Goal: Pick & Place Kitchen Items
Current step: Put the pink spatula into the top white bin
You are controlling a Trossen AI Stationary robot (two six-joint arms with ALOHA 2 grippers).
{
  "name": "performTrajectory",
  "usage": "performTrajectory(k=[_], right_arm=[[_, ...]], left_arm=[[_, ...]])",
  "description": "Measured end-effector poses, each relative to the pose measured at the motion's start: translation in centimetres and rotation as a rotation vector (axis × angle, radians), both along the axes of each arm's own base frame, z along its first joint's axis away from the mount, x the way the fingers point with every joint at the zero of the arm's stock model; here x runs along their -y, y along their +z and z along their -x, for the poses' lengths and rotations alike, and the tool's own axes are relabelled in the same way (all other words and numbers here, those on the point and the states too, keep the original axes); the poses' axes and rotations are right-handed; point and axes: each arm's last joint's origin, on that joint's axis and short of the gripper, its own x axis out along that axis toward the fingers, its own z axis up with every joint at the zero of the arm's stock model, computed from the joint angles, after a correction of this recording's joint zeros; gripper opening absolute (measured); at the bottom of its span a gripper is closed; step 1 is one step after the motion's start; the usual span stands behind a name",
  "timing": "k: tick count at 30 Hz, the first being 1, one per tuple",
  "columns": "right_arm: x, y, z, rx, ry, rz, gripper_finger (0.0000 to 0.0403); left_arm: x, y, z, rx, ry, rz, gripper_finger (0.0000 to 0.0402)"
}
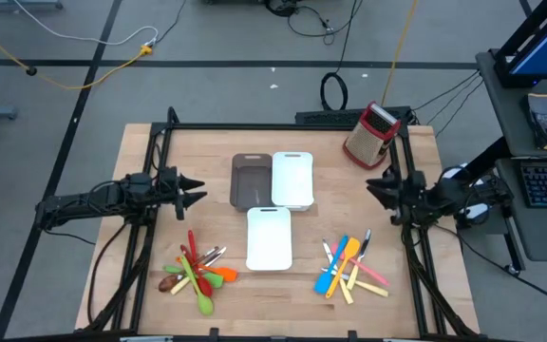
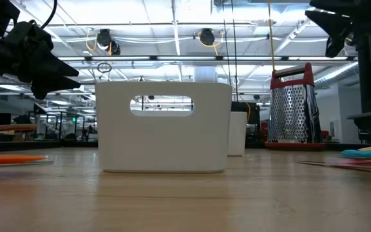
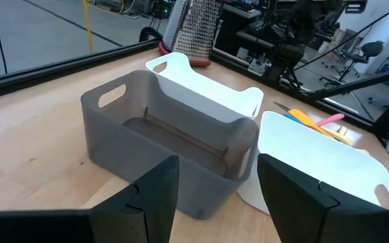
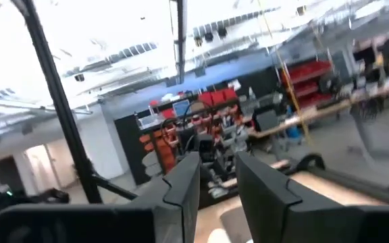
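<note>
Mostly, utensils (image 1: 198, 268) fan outward; rt pile (image 1: 349, 269) lies diagonal.

the high view looks straight down from above, far enough to take in the whole wooden table (image 1: 160, 161) and floor around it. the low view sits at table-top height at the near edge, facing level across to the far side, very close to the near white tray (image 2: 163, 125). the left wrist view looks right and downward across the table centre, close over the dark-brown tray (image 3: 161, 148). the right wrist view tilts up into the room. high, low and left wrist views share the box grater (image 1: 370, 133) and the white trays.
</note>
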Motion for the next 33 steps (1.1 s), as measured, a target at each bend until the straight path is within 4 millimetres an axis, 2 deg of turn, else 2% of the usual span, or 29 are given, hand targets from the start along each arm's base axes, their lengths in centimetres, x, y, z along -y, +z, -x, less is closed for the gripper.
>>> performTrajectory(k=[4,10,15,19,23,29,33], right_arm=[[-0.1,-0.3,-0.6,-0.039,0.004,-0.075,0.0089],[-0.7,-0.8,-2.4,-0.143,0.028,-0.025,0.0089],[-1.5,0.3,-4.4,-0.239,0.141,-0.031,0.0078],[-2.3,1.7,-6.2,-0.332,0.218,-0.002,0.0044],[-2.9,2.9,-7.9,-0.507,0.266,0.007,0.0005],[-3.3,3.7,-9.3,-0.845,0.237,-0.113,0.0003],[-3.6,3.4,-9.6,-1.029,0.26,-0.278,0.0002]], left_arm=[[0.0,0.0,0.0,0.002,0.003,0.011,0.0207],[0.0,0.0,0.0,0.003,0.003,0.011,0.0207],[0.0,0.0,0.0,0.002,0.003,0.009,0.0207],[0.0,0.0,0.0,0.001,0.002,0.006,0.0207],[0.0,0.0,0.0,-0.001,0.0,-0.003,0.0207],[0.0,0.0,0.0,-0.004,-0.003,-0.013,0.0207],[0.0,0.0,0.0,-0.02,-0.017,-0.07,0.0207]])
